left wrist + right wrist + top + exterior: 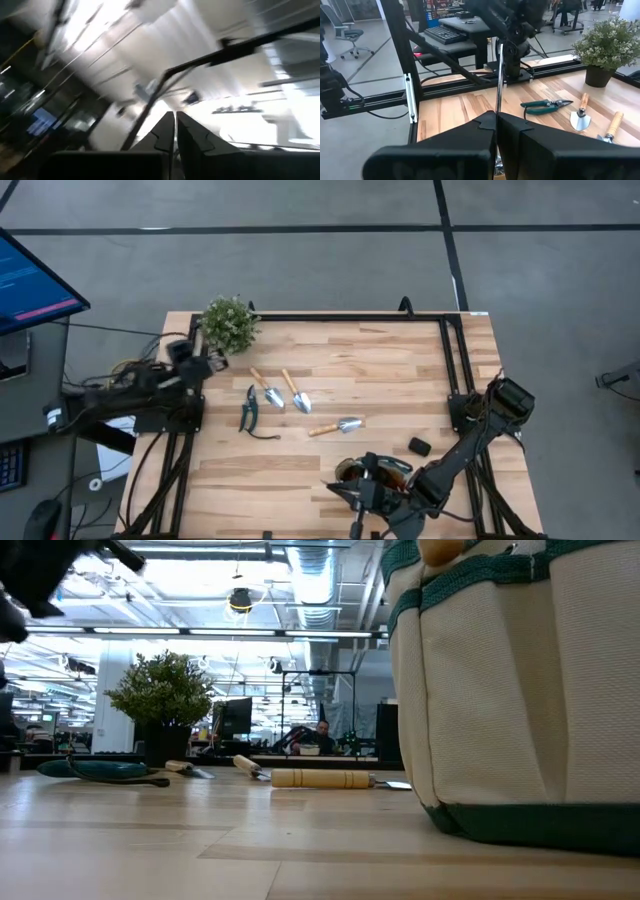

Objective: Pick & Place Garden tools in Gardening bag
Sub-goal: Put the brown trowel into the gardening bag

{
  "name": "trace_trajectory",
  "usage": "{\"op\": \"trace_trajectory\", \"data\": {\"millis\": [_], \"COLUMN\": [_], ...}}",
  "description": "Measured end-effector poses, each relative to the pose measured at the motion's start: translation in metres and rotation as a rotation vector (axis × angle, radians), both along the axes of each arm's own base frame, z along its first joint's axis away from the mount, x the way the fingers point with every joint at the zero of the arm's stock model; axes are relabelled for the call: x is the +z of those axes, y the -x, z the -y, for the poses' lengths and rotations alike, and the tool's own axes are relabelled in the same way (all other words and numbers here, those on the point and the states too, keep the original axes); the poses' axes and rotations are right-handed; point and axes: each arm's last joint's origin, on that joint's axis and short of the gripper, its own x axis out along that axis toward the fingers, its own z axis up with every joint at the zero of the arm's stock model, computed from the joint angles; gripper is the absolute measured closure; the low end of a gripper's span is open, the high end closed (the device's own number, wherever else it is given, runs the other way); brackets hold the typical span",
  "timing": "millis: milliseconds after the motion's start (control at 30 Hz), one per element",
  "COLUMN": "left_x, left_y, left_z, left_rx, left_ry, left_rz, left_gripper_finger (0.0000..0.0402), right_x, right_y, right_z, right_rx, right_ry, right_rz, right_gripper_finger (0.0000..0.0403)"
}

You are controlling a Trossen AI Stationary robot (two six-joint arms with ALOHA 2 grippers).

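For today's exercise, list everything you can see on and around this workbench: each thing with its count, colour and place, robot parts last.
Trowels: three, wooden handles, silver heads, mid-table.
Shears: one, dark green handles, left of the trowels.
Potted plant: one, green, far left corner.
Bag: one, beige with green trim, near edge, under the right arm.
Small block: one, black, right of the trowels.
Table: one, pale wood.
Monitor: one, blue screen, off the table's left.
Left tool: shut, empty, raised at the left edge.
Right tool: shut, above the bag.

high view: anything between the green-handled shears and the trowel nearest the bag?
Yes: two wooden-handled trowels lie between the green-handled pruning shears and the silver-headed trowel on the high view.
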Motion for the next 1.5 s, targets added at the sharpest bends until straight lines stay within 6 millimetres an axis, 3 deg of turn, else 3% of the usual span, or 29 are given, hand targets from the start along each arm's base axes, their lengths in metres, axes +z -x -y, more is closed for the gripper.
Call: {"op": "trace_trajectory", "data": {"millis": [300,467,967,1300,1500], "left_x": [0.005,0.005,0.005,0.005,0.005], "left_y": [0.039,0.049,0.050,0.049,0.049], "left_z": [0.017,0.021,0.021,0.021,0.021], "left_rx": [0.001,0.000,0.006,0.006,0.006], "left_ry": [-0.106,-0.132,-0.136,-0.134,-0.134], "left_rz": [0.246,0.306,0.315,0.311,0.311], "left_gripper_finger": [0.0384,0.0384,0.0384,0.0384,0.0384], "right_x": [-0.002,-0.007,-0.031,-0.067,-0.080], "right_y": [0.000,0.008,0.018,0.051,0.057], "right_z": [0.001,-0.002,-0.005,-0.004,0.002], "right_rx": [-0.003,-0.026,-0.076,-0.175,-0.187], "right_ry": [0.015,0.032,-0.045,-0.104,-0.130], "right_rz": [-0.017,-0.047,-0.094,-0.017,-0.022], "right_gripper_finger": [0.0403,0.0403,0.0403,0.0403,0.0403]}}
